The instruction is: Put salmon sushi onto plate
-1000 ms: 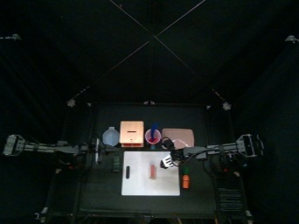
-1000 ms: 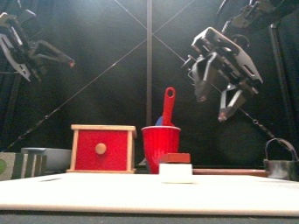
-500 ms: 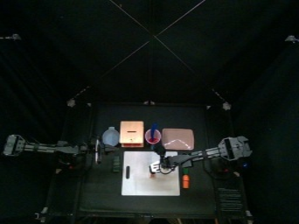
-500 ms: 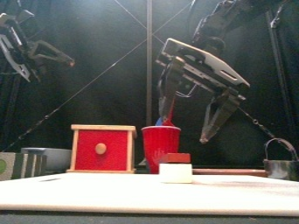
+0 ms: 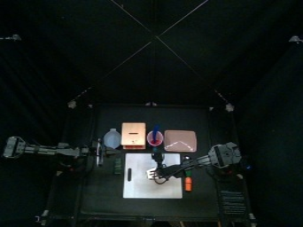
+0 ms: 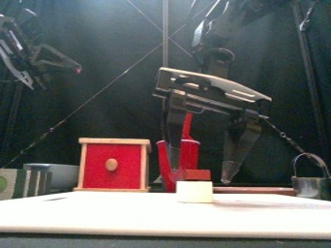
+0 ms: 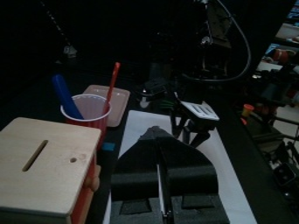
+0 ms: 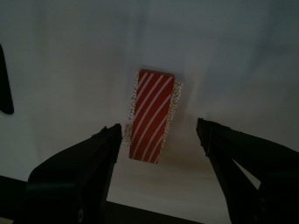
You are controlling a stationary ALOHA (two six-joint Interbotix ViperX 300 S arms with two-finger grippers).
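Your right claw (image 8: pixel 156 144) hangs released, jaws straddling the small striped pinkish-orange salmon sushi (image 8: pixel 155 115) on the white rectangular board (image 8: pixel 70 52), lined up to pinch it. The pinkish-tan rounded-square plate (image 5: pixel 180 139) waits at one o'clock from it; your left claw (image 7: pixel 166 178), clenched, rests clear at nine o'clock.

Salmon sushi (image 8: pixel 155 116): red-orange, white stripes. Board (image 8: pixel 70 52) white. Box (image 6: pixel 112 164) red.

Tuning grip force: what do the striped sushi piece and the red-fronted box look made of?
The salmon sushi looks like a moulded toy, likely plastic: flat orange-red top with crisp pale stripes, white base. The box looks like wood: pale grain on its slotted top, matte red front.
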